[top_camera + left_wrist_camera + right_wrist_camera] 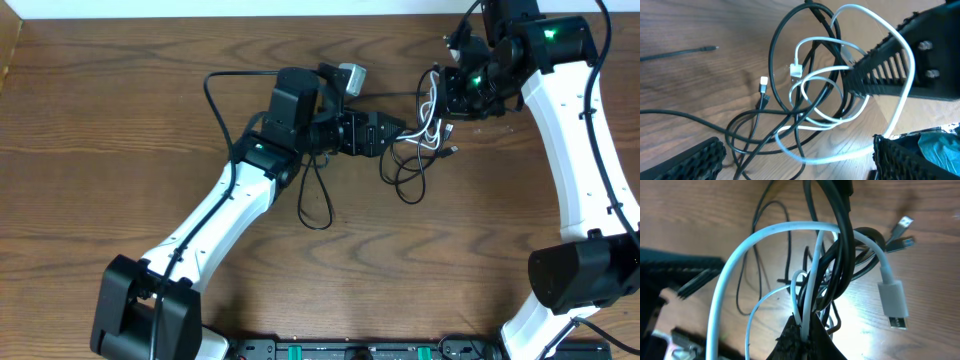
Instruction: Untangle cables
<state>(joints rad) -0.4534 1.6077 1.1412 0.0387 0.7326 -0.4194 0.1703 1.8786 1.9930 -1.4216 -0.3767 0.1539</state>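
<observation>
Black two-finger right gripper (802, 335), clamped on the tangle of thin black and white cables (842, 260) over the brown wooden table's (120, 120) far half, should hold while the wide-open left gripper (398, 130) pulls one short white cable (785, 228) loop, not its small plug (892, 302).

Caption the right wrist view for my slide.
Right gripper clamps the tangled cables, white looped among black, above the wooden table.
</observation>
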